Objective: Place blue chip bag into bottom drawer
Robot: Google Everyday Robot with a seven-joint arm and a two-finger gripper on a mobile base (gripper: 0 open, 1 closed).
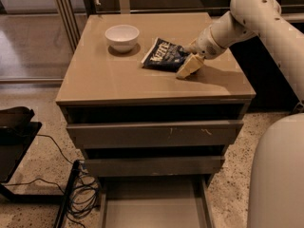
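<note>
Gripper (189, 68) sat low on the surface (114, 82), touching the right edge of the blue chip bag (164, 56). The bag lay flat near the middle of the surface, apart from the white bowl (122, 36) on its left. Jaws: about half open, closing. The arm came in from the right, probably to take the bag by its free edge, clear of the bowl. Bottom drawer (152, 208) stood pulled out below, ready to receive it. Bag not yet lifted.
</note>
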